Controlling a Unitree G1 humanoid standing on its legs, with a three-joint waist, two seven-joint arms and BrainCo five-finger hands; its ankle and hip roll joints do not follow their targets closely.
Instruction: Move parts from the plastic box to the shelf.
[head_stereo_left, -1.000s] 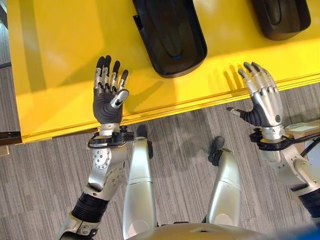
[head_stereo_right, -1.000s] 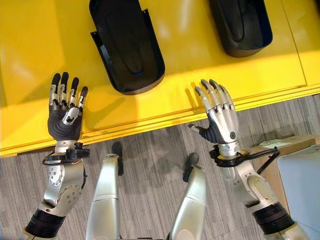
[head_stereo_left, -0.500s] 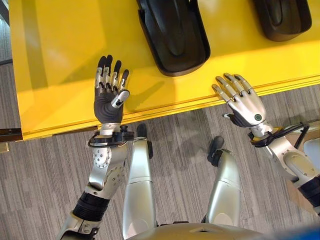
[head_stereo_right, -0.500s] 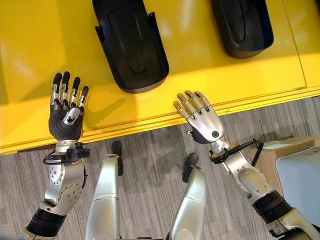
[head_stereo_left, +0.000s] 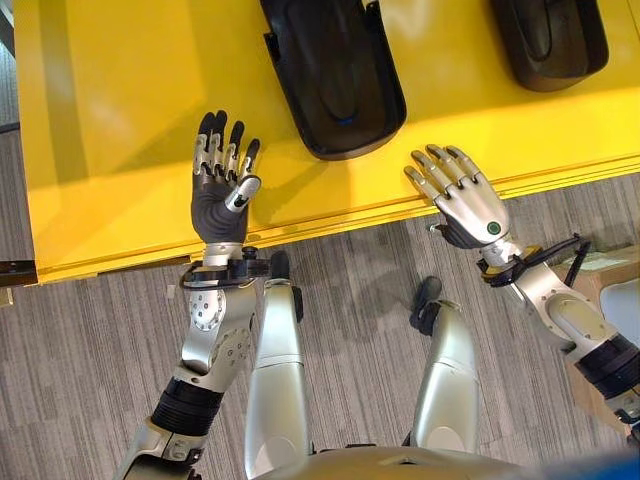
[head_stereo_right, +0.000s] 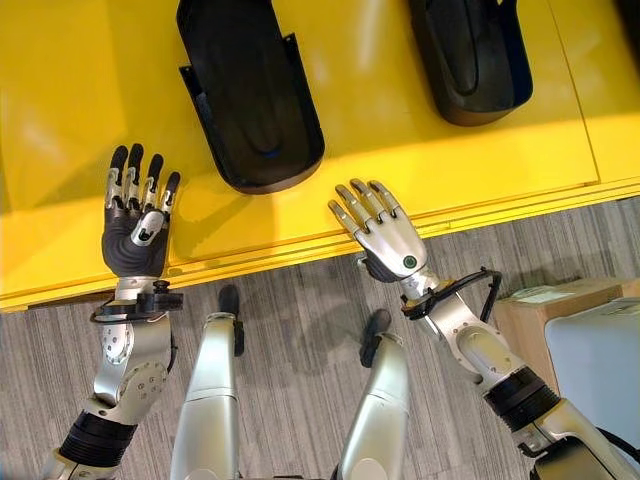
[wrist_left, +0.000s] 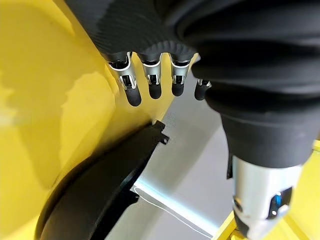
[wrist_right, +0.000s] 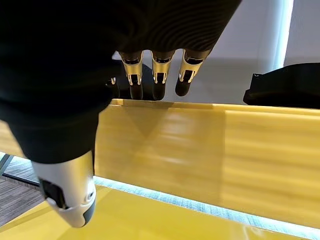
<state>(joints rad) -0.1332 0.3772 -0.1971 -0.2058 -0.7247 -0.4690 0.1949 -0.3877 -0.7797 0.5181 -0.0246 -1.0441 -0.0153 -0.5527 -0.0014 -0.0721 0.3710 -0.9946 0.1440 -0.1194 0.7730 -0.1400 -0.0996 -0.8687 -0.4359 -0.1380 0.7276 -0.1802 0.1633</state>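
Observation:
Two black moulded parts lie on the yellow shelf (head_stereo_left: 110, 120): a long one (head_stereo_left: 335, 75) in the middle and another (head_stereo_left: 548, 40) at the far right. My left hand (head_stereo_left: 218, 205) is raised over the shelf's front edge, left of the middle part, palm toward me, fingers straight, holding nothing. My right hand (head_stereo_left: 470, 205) hovers at the front edge just right of the middle part, back up, fingers spread and empty. The left wrist view shows the straight fingers (wrist_left: 150, 82) above the middle part (wrist_left: 95, 195). In the right wrist view the fingers (wrist_right: 157, 80) point forward across the shelf.
Grey striped carpet (head_stereo_left: 90, 370) runs in front of the shelf. A cardboard box (head_stereo_right: 545, 305) and a pale plastic box (head_stereo_right: 600, 355) stand at the lower right, beside my right arm.
My right hand has swung left along the shelf's front edge and tilted, ending closer to the middle part. The left hand has hardly moved.

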